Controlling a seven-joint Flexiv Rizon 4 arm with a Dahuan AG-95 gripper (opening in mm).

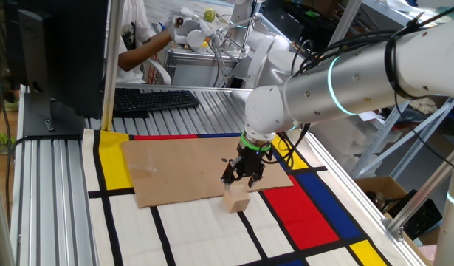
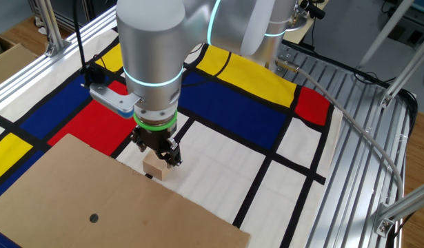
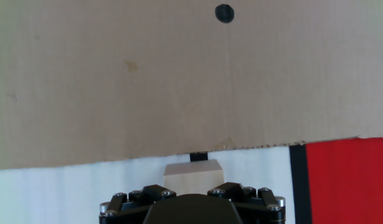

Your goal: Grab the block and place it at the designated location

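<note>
While the hand view hides the jaws' state, it and both fixed views show the dot (image 3: pixel 224 13).

Tan block (image 2: pixel 155 169) (upright) beside cardboard edge

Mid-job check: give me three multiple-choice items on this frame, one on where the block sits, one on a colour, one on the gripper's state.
1. Where is the block?
A. on the dark dot
B. on the white mat at the cardboard's edge
C. on the keyboard

2. What colour is the mat patch just right of the block in the hand view?
A. white
B. green
C. yellow

3. What is the gripper doing?
A. hanging low right over the block
B. parked far off the mat
C. pressing on the dot

Answers:
1 B, it sits beside the cardboard sheet, away from the dot.
2 A, the white patch lies there.
3 A, its fingers reach the block's top.
</note>
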